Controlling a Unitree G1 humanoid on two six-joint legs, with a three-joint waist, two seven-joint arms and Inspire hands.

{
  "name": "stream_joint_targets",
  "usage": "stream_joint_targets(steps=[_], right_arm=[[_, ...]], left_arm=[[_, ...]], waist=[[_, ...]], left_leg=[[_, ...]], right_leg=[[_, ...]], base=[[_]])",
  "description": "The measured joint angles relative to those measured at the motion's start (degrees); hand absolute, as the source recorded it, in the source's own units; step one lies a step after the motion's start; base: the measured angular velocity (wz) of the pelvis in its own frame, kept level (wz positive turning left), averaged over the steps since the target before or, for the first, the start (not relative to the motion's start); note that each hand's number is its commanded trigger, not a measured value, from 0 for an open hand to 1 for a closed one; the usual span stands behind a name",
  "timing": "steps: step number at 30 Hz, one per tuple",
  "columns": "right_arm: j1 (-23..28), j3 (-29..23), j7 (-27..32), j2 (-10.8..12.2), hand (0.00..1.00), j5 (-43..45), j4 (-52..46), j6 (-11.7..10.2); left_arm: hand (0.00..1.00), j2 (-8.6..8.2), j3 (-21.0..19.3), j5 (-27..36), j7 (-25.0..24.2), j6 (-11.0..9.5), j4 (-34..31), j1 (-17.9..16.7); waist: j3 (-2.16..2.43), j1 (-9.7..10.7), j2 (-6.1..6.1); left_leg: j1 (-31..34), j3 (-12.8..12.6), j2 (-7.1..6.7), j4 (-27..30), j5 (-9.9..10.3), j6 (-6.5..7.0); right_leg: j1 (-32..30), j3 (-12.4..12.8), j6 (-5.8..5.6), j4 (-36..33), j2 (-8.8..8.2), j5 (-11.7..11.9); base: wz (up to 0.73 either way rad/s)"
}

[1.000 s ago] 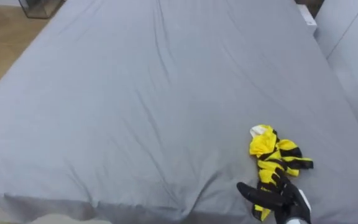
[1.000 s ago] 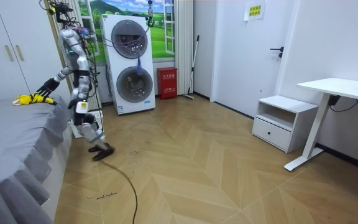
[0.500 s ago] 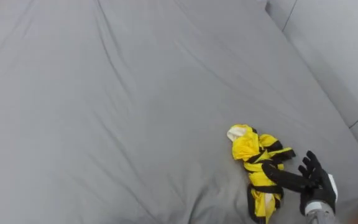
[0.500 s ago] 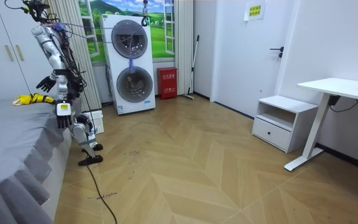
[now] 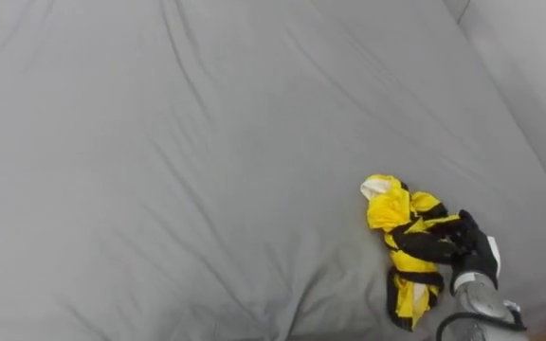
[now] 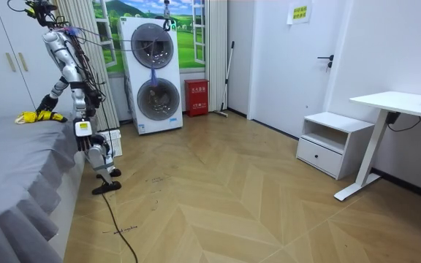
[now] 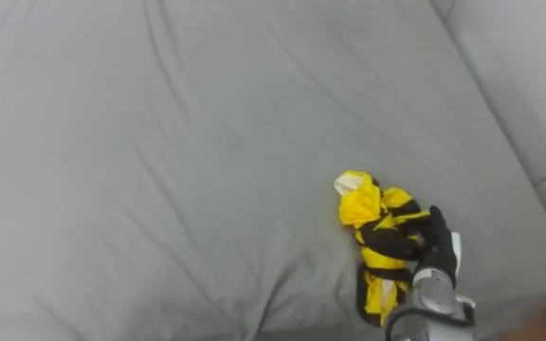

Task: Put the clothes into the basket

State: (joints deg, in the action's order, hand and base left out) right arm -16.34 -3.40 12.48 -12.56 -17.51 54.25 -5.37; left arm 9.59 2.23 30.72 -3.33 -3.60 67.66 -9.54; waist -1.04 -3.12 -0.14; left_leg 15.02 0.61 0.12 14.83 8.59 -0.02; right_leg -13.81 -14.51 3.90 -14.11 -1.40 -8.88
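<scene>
**Resting on the striped garment at the bed's near edge**

The right hand [image 5: 470, 254] shows at 5 o'clock in the eye views and lies on the yellow and black garment [image 5: 391, 210]. Black glove meets black stripe there, so I cannot tell whether it is gripping the cloth or merely laid on it. The garment sits crumpled in a small heap at about 4 o'clock, on the grey bed [image 5: 207, 142] and not in any basket. A white scrap of it peeks out at its far end. Beyond it the sheet runs on smooth and wrinkled toward 12 o'clock. A pale panel [image 5: 538, 76] borders the bed at 2 o'clock.

In the room view the robot leans forward over the bed's side, at 10 o'clock of that picture. Its right arm is stretched out over the mattress to the garment. The left hand [image 6: 81, 134] hangs low by its side (too small to read its state). Behind the robot are two stacked washing machines [image 6: 154, 73], then a red box [image 6: 196, 97] on the floor at 12 o'clock. Farthest off, at 3 o'clock, stand a low white cabinet [image 6: 326, 142] and a white desk [image 6: 400, 102].
</scene>
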Motion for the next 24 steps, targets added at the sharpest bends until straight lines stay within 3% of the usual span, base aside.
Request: stream_joint_targets(steps=[6, 11, 12, 13, 16, 24], right_arm=[[-3.21, 2.32, -1.51, -1.53, 0.0, 2.83, 2.5, 0.02], [-4.26, 3.52, -1.69, -1.67, 0.0, 4.57, 3.29, 0.72], [-4.34, 3.86, -1.76, -1.72, 0.21, 4.69, 3.26, 1.24], [-4.44, 4.29, -1.85, -1.94, 0.97, 5.0, 3.25, 1.56], [-4.45, 5.63, -1.85, -2.35, 1.0, 5.95, 3.25, 1.76], [-4.55, 7.9, -1.52, -3.41, 1.0, 6.58, 4.6, 1.63]], left_arm=[[0.0, 0.05, 0.63, -0.32, -0.15, 1.47, -0.01, 0.35], [0.0, 0.21, 1.25, -0.01, -0.11, 2.2, 0.09, 1.07], [0.0, 0.23, 1.27, -0.02, -0.11, 2.31, 0.09, 1.22], [0.0, 0.3, 1.35, 0.01, -0.09, 2.35, 0.08, 1.44], [0.0, 0.82, 2.63, 0.06, 0.14, 2.39, 0.51, 2.36], [0.0, 1.37, 3.71, 0.11, 0.17, 1.51, 0.45, 2.57]], waist=[[-0.19, -2.2, 0.37], [-0.24, -2.78, 0.32], [-0.24, -2.78, 0.3], [-0.32, -2.87, 0.18], [-0.59, -3.2, -0.24], [-0.77, -3.44, -0.84]], left_leg=[[1.04, 0.58, -0.3, 0.04, -0.16, 0.14], [2.71, 1.1, -0.37, 0.06, -0.21, 0.14], [2.7, 1.07, -0.37, -0.05, -0.21, 0.14], [2.7, 0.82, -0.31, -0.14, -0.21, 0.14], [2.75, -0.03, 0.04, -0.32, -0.21, 0.14], [2.42, -0.29, -0.01, -1.64, -0.21, 0.14]], right_leg=[[-0.63, -0.8, -0.11, 0.28, -0.29, 0.12], [-2.11, -1.31, -0.09, 0.2, -0.33, 0.15], [-2.07, -1.36, -0.09, 0.22, -0.33, 0.15], [-2.09, -1.36, -0.08, 0.22, -0.31, 0.15], [-2.22, -1.35, 0.0, 0.21, -0.24, 0.2], [-2.33, -1.44, -0.01, 0.58, -0.18, 0.19]], base=[[0.06], [0.05], [0.0], [0.0], [0.0], [0.0]])
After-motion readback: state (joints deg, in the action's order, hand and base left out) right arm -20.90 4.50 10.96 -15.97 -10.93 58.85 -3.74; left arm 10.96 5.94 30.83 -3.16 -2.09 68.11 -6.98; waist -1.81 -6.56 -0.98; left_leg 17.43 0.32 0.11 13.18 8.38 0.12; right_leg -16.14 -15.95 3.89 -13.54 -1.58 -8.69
